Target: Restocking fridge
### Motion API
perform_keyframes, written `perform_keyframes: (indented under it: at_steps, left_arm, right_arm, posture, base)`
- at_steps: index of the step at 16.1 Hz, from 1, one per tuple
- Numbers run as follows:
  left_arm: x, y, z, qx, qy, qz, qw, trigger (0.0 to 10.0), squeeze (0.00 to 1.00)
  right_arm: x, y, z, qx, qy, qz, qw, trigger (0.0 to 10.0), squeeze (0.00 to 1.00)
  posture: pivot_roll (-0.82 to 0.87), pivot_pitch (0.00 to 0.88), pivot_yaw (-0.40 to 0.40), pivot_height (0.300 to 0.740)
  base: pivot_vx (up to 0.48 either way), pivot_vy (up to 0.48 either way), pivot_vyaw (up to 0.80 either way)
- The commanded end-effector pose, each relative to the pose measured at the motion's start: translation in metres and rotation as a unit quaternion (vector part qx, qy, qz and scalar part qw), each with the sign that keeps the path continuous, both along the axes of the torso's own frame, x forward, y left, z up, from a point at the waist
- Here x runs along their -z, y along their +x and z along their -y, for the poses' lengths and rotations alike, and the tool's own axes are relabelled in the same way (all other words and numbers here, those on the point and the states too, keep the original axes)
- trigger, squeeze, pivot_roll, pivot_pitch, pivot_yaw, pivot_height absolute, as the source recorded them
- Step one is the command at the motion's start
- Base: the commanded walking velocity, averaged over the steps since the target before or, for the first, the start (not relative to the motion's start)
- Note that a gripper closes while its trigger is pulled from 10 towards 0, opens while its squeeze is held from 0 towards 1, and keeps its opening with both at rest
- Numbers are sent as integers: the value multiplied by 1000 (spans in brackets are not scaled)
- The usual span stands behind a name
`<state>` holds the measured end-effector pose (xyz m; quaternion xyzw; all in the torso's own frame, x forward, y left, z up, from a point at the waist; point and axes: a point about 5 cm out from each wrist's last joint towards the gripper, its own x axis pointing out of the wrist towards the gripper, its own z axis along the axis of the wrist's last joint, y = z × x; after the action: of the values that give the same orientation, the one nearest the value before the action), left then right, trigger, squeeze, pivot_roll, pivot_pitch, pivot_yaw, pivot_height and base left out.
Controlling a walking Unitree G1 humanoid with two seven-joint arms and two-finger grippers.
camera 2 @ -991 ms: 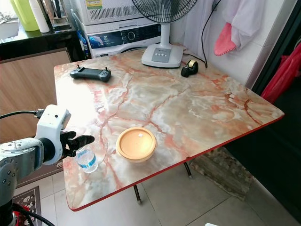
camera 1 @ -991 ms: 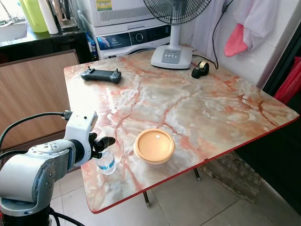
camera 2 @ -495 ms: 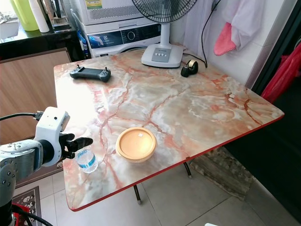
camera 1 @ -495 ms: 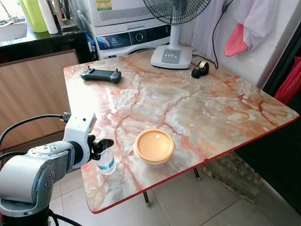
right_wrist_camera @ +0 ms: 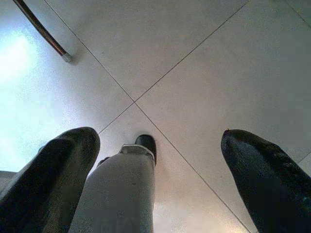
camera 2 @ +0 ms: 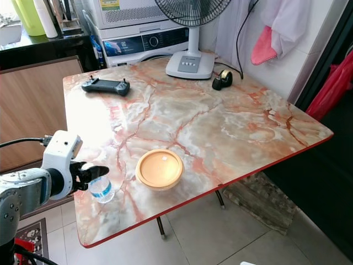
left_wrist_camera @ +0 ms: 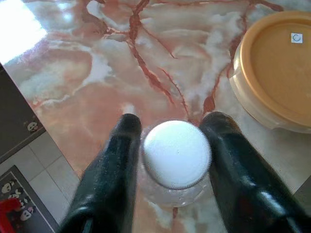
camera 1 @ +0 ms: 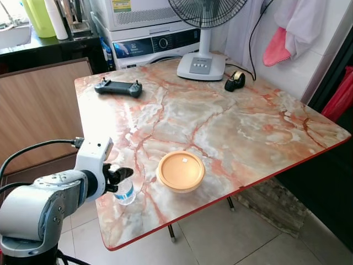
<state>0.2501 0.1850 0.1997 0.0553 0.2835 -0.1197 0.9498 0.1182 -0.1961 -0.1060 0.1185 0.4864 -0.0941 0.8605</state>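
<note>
A small clear water bottle [camera 1: 126, 191] with a white cap [left_wrist_camera: 177, 154] stands upright near the front left corner of the marbled table [camera 1: 231, 127]. My left gripper [camera 1: 122, 175] is right at the bottle's top, open, with one black finger on each side of the cap and close against it. A round container with an orange lid [camera 1: 181, 170] sits on the table just right of the bottle. My right gripper [right_wrist_camera: 158, 138] hangs open over the tiled floor, with nothing between its fingers.
A black game controller [camera 1: 118, 87] lies at the table's far left. At the back stand a fan base [camera 1: 201, 66] and a black tape dispenser [camera 1: 235, 81]. A wooden panel [camera 1: 38, 105] is left of the table, a washing machine [camera 1: 154, 41] behind it.
My left gripper has sunk a little and drawn closer around the bottle's cap. The bottle and the container have not moved.
</note>
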Motion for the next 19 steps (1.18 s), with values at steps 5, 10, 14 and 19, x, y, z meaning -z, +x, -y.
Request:
perform_keyframes:
  at_steps: [5, 10, 14, 19]
  left_arm:
    - [3, 0, -2, -3, 3, -6, 1000, 0, 0]
    - [4, 1, -4, -10, 10, -3, 1000, 0, 0]
    - [-18, 12, -33, -83, 49, 79, 992, 0, 0]
    - [12, 0, -101, -197, 146, 73, 967, 10000, 0]
  right_arm:
    - [1, -2, 1, 1, 1, -6, 1000, 10000, 0]
    - [1, -2, 0, 0, 2, -6, 1000, 10000, 0]
    - [1, -1, -1, 2, 4, -5, 1000, 10000, 0]
    - [0, -1, 0, -3, 2, -5, 1000, 10000, 0]
  posture:
    - [210, 0, -17, 740]
    - [215, 0, -21, 740]
    - [215, 0, -22, 740]
    - [214, 0, -26, 740]
  base:
    - [0, 0, 0]
    - [0, 0, 0]
    - [0, 0, 0]
    - [0, 0, 0]
